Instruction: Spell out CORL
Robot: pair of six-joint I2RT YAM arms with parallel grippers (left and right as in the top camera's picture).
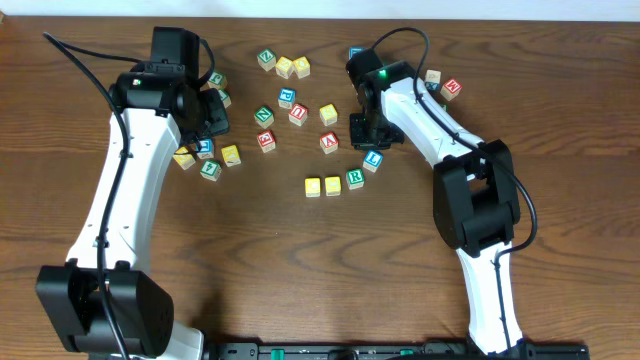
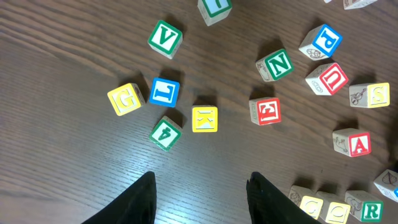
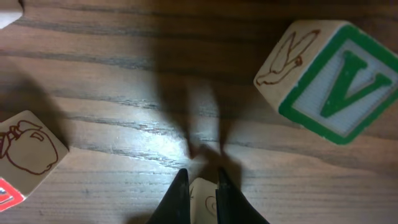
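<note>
Four cubes carry the word. From overhead, the first yellow cube (image 1: 313, 187), the second yellow cube (image 1: 333, 185) and the R cube (image 1: 355, 179) stand side by side in a row on the desk (image 1: 300, 270), on the base side of the right gripper (image 3: 202, 176). The L cube (image 1: 372, 160) lies nearest that gripper, just beside it toward the arm's own base. It sits at the R cube's outer corner but off the row's line, on the gripper's side.

We read the right gripper as closed to a slit. A sliver of pale wood shows in the slit, and we cannot tell whether it is pinched or merely lies beyond. The left gripper (image 2: 200, 186) is released, with bare desk between its fingers, and the row is well apart, off to its right.

We judge that the coming move turns on this offset. The row's long axis runs from one arm toward the other, the L cube sits off it, and the right arm is much the nearer.
</note>
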